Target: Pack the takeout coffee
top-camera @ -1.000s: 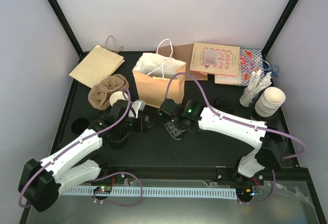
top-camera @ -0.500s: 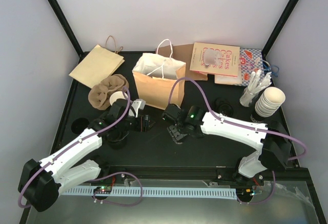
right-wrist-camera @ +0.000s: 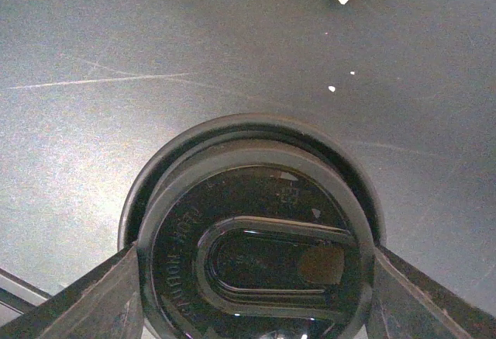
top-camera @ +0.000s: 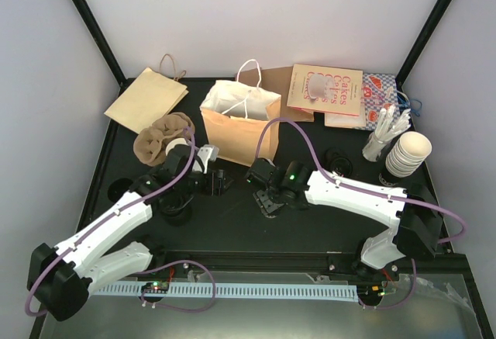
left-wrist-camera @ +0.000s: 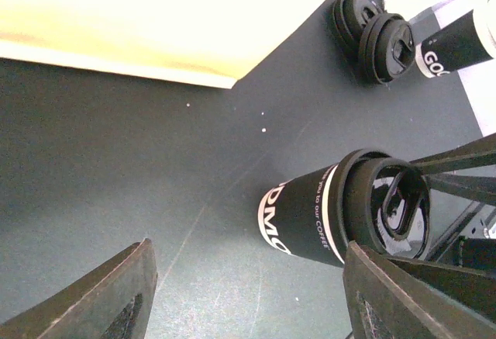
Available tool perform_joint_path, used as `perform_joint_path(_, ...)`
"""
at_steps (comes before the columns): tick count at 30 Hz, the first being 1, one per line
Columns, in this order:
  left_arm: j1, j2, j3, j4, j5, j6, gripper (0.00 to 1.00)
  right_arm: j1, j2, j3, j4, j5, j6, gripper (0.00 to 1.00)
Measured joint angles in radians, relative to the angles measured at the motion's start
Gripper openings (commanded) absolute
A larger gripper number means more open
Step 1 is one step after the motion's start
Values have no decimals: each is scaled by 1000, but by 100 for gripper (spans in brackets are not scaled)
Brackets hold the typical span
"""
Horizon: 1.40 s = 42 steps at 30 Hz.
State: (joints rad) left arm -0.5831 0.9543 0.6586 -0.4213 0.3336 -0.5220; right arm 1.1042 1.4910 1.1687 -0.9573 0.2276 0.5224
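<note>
The takeout coffee (left-wrist-camera: 325,213) is a black paper cup with white lettering and a black lid (right-wrist-camera: 252,257). It stands upright on the dark table, a little in front of the tan paper bag (top-camera: 240,126). My right gripper (top-camera: 266,197) reaches down over it, and its two fingers press on opposite sides of the lid's rim (right-wrist-camera: 252,331). From above the cup is hidden under that gripper. My left gripper (top-camera: 215,179) hangs just left of the cup, facing it. It is open with the cup just beyond its right finger.
The open tan bag stands upright at the back centre. A flat brown bag (top-camera: 147,98) and a pulp cup tray (top-camera: 163,139) lie at the left. At the right are a book (top-camera: 325,88), spare black lids (left-wrist-camera: 378,35), stacked white cups (top-camera: 408,153) and another black cup (left-wrist-camera: 457,40).
The right gripper has moved down a little. The left gripper has edged slightly toward the back. Neither gripper's jaws have changed their opening.
</note>
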Motion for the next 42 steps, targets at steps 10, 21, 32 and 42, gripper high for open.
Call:
perform_joint_path(10,0,-72,136,-113,-106,48,74,0,-42,41,-77,7,-4,71)
perform_joint_path(21,123,-9,482,-322,-232,167,99,0,-211,123,-158,76,-11,72)
perform_joint_path(32,295,256,790,-497,-314,291,99,0,-305,156,-201,151,-24,73)
perform_joint_path(42,301,446,899,-503,-301,395,98,-5,-348,157,-219,197,-23,73)
